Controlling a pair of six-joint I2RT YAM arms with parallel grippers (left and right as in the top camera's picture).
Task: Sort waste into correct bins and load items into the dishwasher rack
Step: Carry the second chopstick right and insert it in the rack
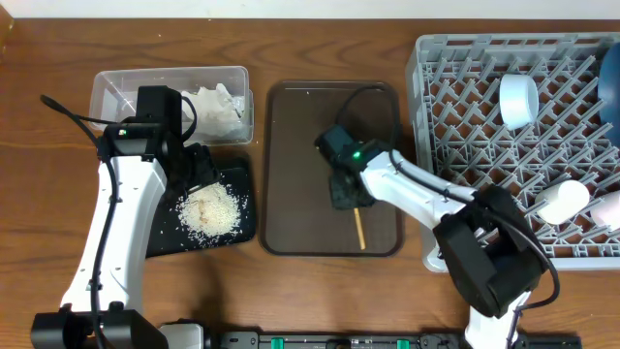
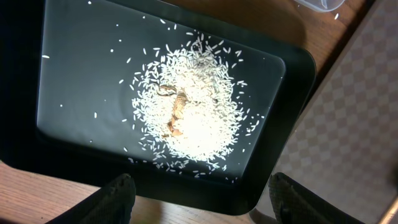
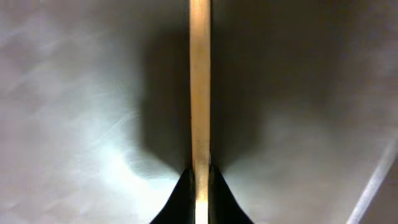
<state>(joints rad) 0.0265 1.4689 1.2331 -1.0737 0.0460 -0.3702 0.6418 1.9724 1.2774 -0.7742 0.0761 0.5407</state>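
The heap of white rice point(image 1: 210, 210) lies on the flat black tray point(image 1: 242, 231); in the left wrist view the rice point(image 2: 189, 115) has a few tan scraps in its middle and has bare tray point(image 2: 74, 56) all around it. My left gripper point(image 1: 189, 170) hangs open and empty above the tray's edge point(image 2: 208, 190). The crumpled napkin point(image 1: 218, 107) lies in the clear tub point(image 1: 116, 82). My right gripper point(image 1: 349, 194) is shut on a wooden chopstick point(image 1: 359, 230) on the brown serving tray point(image 1: 291, 145); the stick point(image 3: 199, 81) runs straight out from the closed jaws point(image 3: 199, 183). Only one chopstick shows.
The grey dishwasher rack point(image 1: 465, 116) stands at the right. It holds two white cups point(image 1: 518, 100) point(image 1: 562, 201) and a dark-blue plate point(image 1: 610, 78) at the far corner. Bare wooden table lies in front.
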